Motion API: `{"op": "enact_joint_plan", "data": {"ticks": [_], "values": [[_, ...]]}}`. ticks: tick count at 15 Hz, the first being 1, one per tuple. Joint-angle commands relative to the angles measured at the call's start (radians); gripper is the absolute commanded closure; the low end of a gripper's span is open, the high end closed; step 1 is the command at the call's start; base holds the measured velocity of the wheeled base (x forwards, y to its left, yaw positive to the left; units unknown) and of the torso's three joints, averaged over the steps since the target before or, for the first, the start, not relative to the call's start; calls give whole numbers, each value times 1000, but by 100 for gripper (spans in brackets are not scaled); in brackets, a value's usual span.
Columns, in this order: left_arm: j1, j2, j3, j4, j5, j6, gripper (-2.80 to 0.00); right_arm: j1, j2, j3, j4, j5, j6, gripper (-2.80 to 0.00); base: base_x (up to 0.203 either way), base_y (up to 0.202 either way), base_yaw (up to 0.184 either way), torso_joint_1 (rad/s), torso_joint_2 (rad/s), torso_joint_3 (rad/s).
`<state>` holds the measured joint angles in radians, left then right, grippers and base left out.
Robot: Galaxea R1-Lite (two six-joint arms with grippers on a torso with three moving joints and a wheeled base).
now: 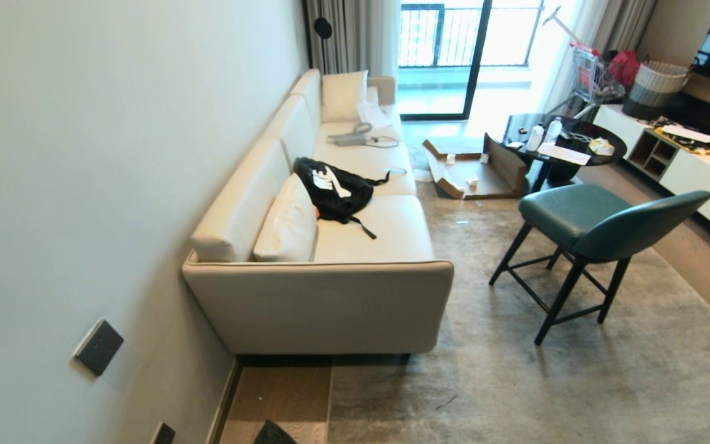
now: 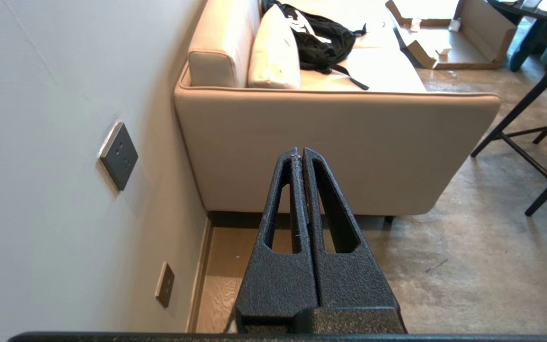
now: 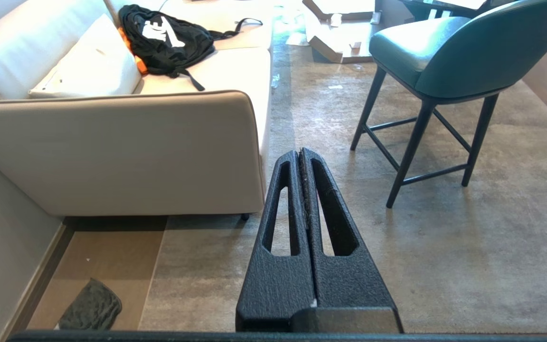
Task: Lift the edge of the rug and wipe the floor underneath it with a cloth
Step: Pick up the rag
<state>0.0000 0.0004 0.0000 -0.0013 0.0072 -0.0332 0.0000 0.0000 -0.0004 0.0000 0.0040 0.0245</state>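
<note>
Both tools pressed together and empty, our left gripper (image 2: 300, 151) and right gripper (image 3: 300, 152) hang above the rug edge (image 3: 155, 266). The cloth (image 3: 90, 306) lies on the floor (image 3: 107, 256), below and wallward of the right gripper. We judge fetching it comes first, then pinching the border low. A sofa (image 1: 330, 302) and chair (image 1: 595, 228) crowd the room beyond.

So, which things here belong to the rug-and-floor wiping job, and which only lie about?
For the job:
- rug edge
- floor, bare strip beside the wall
- cloth, lying on that strip
- left gripper and right gripper, both shut, empty

Lying about:
- sofa
- black backpack
- green chair
- cardboard box
</note>
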Motion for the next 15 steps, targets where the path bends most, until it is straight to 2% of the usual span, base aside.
{"op": "enact_joint_plan", "data": {"ticks": [1,15], "values": [[0,0,0,0,0,-1,0,0,0,0,0,1,0,0,0,0,0,0,0,0],[0,0,0,0,0,-1,0,0,0,0,0,1,0,0,0,0,0,0,0,0]]}}
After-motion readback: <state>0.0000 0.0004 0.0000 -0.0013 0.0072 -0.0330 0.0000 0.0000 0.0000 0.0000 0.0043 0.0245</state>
